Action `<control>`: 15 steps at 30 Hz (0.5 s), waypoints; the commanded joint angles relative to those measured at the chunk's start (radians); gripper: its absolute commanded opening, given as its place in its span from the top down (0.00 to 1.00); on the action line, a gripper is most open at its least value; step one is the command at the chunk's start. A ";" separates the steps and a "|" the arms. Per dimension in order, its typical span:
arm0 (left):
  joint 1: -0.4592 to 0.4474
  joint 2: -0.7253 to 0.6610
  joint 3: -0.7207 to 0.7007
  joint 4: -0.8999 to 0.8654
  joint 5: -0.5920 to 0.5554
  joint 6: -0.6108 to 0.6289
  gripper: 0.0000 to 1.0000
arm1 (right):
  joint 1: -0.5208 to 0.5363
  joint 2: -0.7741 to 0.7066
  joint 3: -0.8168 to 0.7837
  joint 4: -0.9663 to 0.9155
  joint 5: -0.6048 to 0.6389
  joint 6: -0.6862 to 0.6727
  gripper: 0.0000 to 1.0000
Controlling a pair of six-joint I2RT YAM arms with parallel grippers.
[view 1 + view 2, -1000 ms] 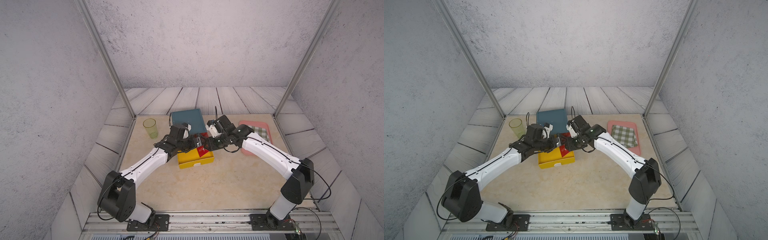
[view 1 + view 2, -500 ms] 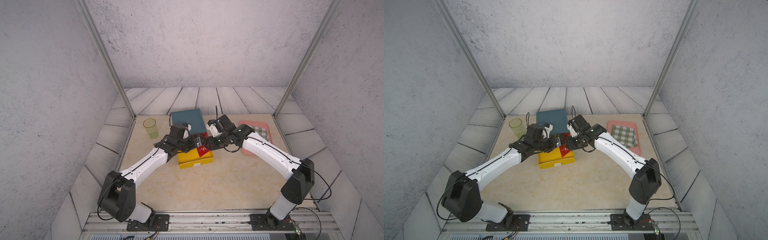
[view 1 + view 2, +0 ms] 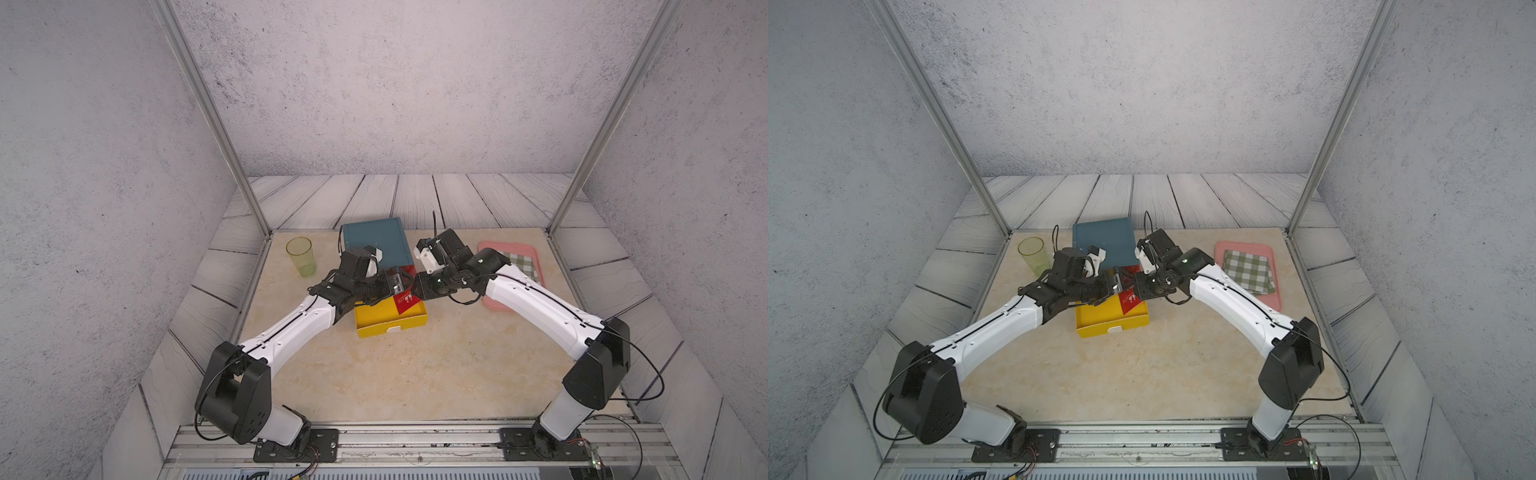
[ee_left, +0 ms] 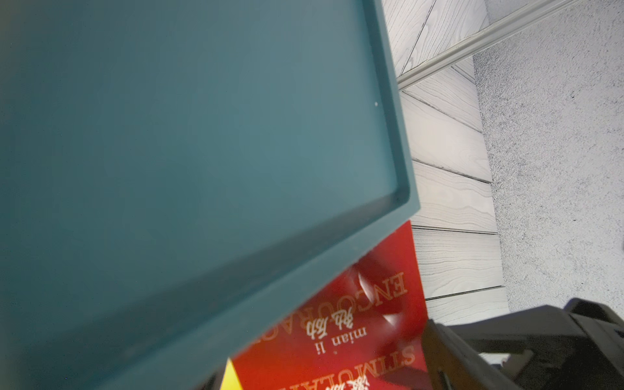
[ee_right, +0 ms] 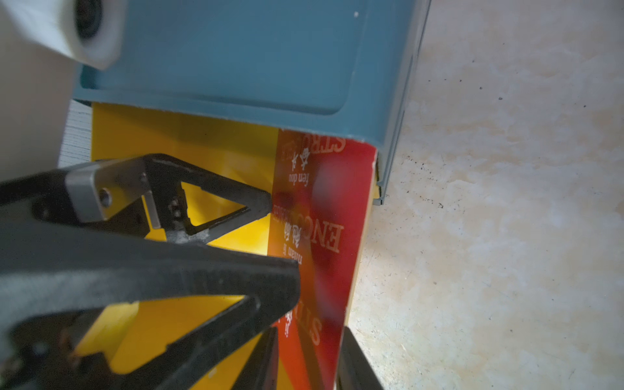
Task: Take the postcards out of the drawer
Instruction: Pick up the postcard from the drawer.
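The yellow drawer [image 3: 386,322] stands pulled out of the teal box [image 3: 376,241]. Red postcards [image 5: 324,236] with white lettering stand tilted on edge against the drawer's right side and also show in both top views [image 3: 1128,300]. My right gripper [image 5: 309,368] straddles their edge, one finger on each side. The jaws are open, with red face still showing between them. My left gripper [image 5: 283,236] reaches in over the drawer, open wide, its fingertips [image 5: 266,204] at the cards' face. The two grippers meet over the drawer's back right corner [image 3: 409,286].
A green cup [image 3: 300,257] stands at the back left. A pink tray [image 3: 1246,246] with a green-and-white checked cloth [image 3: 1250,272] lies at the back right, beside my right forearm. The teal box [image 4: 202,135] fills most of the left wrist view.
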 commanded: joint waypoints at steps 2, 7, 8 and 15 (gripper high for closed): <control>0.001 -0.005 -0.007 -0.013 -0.004 -0.002 0.04 | 0.000 -0.066 0.030 -0.009 0.009 0.003 0.69; 0.001 -0.008 -0.007 -0.015 -0.006 -0.002 0.04 | 0.001 -0.068 0.028 -0.008 0.002 0.007 0.70; 0.001 -0.008 -0.007 -0.015 -0.006 -0.003 0.04 | 0.001 -0.069 0.027 -0.005 0.001 0.008 0.70; 0.001 -0.009 -0.006 -0.013 -0.006 -0.004 0.04 | 0.000 -0.073 0.015 0.018 -0.025 0.025 0.73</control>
